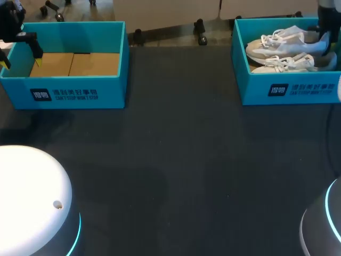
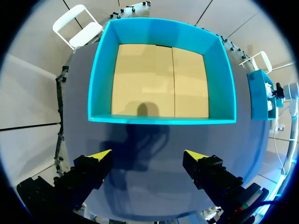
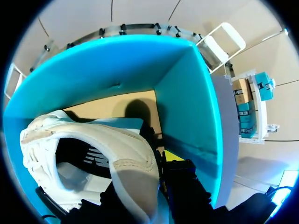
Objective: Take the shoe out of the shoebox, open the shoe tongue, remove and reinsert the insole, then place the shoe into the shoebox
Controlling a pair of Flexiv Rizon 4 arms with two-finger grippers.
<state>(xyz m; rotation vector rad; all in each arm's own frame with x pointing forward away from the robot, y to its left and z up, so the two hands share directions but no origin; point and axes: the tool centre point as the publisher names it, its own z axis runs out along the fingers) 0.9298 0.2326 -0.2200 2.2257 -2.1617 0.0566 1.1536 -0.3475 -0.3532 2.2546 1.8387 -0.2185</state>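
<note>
My left gripper (image 2: 148, 158) hangs wide open and empty near the spare box (image 2: 161, 120), my right gripper (image 3: 149, 179) sits at the heel of the shoe (image 3: 93, 154) inside the shoebox (image 1: 290, 88), grip untellable, so a shallow hold on that soft collar could slip on lifting.

Right hand (image 3: 161, 163) half hidden behind shoe (image 3: 119, 156), shoebox (image 1: 287, 88) cropped at edge
</note>
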